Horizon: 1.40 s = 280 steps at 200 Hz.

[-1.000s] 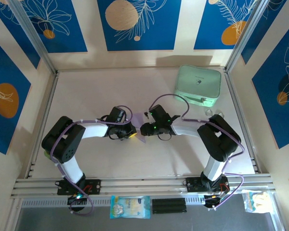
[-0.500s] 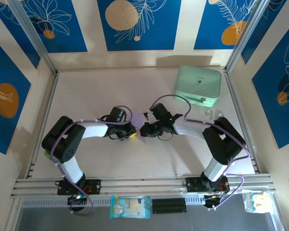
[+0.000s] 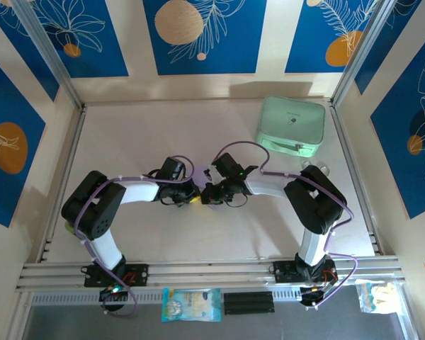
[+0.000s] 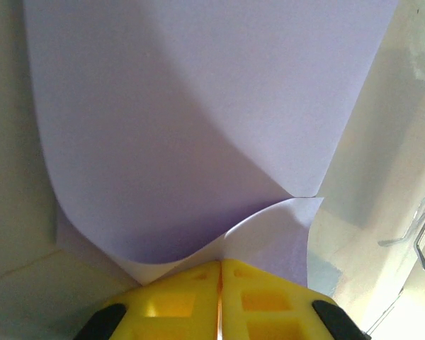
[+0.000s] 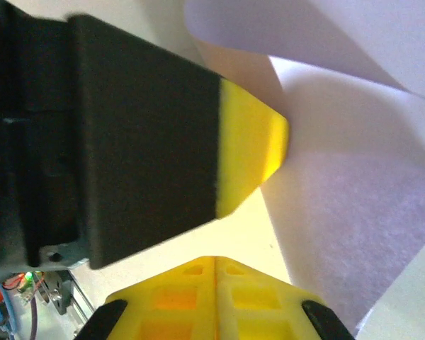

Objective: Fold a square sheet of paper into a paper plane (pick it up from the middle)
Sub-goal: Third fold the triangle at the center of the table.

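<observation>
Where my two arms meet at the centre of the desk (image 3: 134, 134), my left end effector (image 4: 219, 268) is clenched on the near edge of the sheet of paper (image 4: 198, 120), which curls upward toward the top of the left wrist view. My right end effector (image 5: 216, 263) is clenched too, at the bottom of its own frame, with the lilac sheet just to its right. Whether it pinches any paper I cannot tell. A mint-green case (image 3: 291, 126) sits at the upper right, well apart.
</observation>
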{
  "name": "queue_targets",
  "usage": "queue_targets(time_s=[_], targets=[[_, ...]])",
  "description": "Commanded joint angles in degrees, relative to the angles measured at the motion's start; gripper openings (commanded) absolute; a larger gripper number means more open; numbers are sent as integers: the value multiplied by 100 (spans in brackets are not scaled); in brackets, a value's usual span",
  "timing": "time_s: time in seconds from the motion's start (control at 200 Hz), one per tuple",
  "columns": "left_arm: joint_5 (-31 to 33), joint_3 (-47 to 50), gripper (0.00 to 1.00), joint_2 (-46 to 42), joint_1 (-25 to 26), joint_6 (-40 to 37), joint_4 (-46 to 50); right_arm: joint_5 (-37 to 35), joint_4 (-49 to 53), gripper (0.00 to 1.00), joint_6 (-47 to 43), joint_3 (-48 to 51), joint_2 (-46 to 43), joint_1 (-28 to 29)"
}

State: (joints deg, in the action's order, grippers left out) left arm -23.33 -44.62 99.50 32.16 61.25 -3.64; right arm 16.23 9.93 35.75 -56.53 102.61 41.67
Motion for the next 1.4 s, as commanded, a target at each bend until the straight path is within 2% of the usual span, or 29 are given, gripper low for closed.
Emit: queue_targets(time_s=[0.0,0.615,1.396], targets=[[233,24,11,213,18,89,469,-30,279,7,-150,-165,109,43],[206,16,11,236,13,80,487,-461,544,6,-235,-218,277,8],[112,-154,13,59,-32,-14,458,-462,614,6,-261,-105,450,-20]])
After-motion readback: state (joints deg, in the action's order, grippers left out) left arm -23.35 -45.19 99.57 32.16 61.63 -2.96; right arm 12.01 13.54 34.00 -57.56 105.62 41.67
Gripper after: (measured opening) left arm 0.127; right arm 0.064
